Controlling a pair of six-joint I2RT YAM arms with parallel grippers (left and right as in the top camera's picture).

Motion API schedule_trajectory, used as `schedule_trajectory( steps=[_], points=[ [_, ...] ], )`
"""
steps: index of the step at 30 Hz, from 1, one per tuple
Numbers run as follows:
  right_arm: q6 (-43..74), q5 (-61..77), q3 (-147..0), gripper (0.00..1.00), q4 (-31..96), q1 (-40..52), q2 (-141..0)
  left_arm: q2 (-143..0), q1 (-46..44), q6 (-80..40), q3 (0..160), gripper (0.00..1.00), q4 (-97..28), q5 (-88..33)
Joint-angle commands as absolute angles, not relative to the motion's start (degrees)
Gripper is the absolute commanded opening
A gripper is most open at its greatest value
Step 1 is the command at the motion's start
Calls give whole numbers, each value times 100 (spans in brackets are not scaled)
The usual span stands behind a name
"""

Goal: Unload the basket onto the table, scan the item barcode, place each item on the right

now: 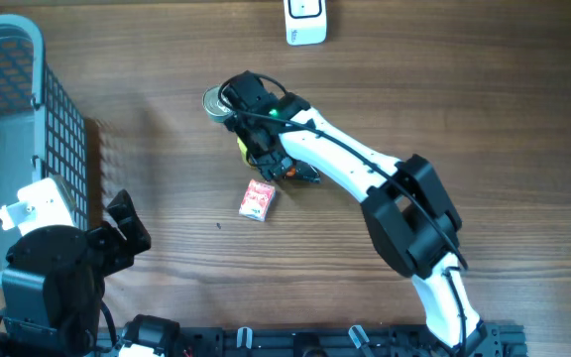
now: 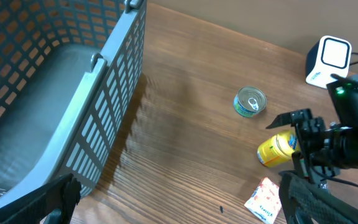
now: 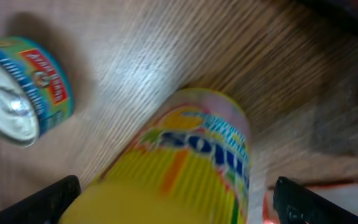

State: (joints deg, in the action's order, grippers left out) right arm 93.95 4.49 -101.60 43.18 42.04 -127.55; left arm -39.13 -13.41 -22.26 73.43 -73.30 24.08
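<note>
A yellow can (image 3: 191, 168) lies on its side on the wooden table, seen also in the left wrist view as a yellow can (image 2: 277, 149) and partly under the arm in the overhead view (image 1: 242, 147). My right gripper (image 3: 176, 202) is open and straddles it, one finger on each side with gaps showing. The white barcode scanner (image 1: 305, 20) stands at the table's far edge. My left gripper (image 2: 179, 199) is open and empty beside the basket, far from the can.
A round tin (image 1: 216, 102) with a blue label stands just beyond the yellow can. A small red and white packet (image 1: 258, 199) lies in front of it. A grey mesh basket (image 1: 8, 129) fills the left side.
</note>
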Motion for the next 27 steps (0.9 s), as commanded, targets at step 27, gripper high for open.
schedule_trajectory(
  steps=[27],
  points=[
    [7564,2877,-10200,66,4519,3573,-12816,-3900,-1372,-2320,7306,100,-7317,2340]
  ],
)
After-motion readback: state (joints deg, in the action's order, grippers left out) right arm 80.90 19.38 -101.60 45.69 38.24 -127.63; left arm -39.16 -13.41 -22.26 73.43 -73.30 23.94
